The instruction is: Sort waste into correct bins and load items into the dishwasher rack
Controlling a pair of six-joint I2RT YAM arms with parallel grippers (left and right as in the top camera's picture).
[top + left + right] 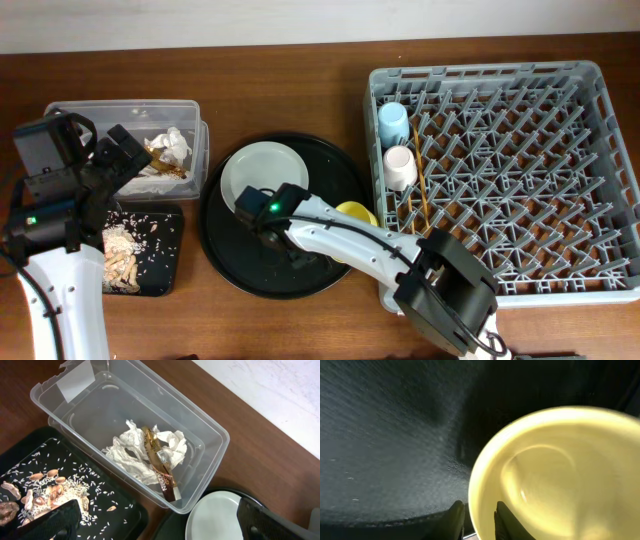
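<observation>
Left gripper (pixel 160 527): hovering over the seam between the two bins, fingers spread wide at both lower corners of the wrist view, nothing in them.
Right gripper (pixel 478 510): down low on the round black tray (pixel 330 160), one finger just outside the rim of the yellow bowl (pixel 555 475) and the other just inside it. The gap is narrow, but I cannot tell whether the fingers actually pinch the rim.
Yellow bowl, from overhead: on the right side of the round tray, near the rack and half hidden under the right arm.
Clear box (pixel 100 390): at the table's left rear, and there's the crumpled white tissues (pixel 130 452) inside, with the gold foil wrapper (pixel 160 467) lying across them.
Black tray (pixel 115 510): right against the clear box on its near side, carrying the beige food scraps (pixel 40 492) with loose crumbs scattered around them.
Plate (pixel 262 170): on the left part of the round tray, upright and bare.
Dishwasher rack (pixel 600 150): on the right of the table. The blue cup (pixel 393 122) and the pink cup (pixel 400 165) stand in its left column, blue behind pink.
Chopsticks (pixel 420 190): lying in the rack among the pegs, just right of the cups.
</observation>
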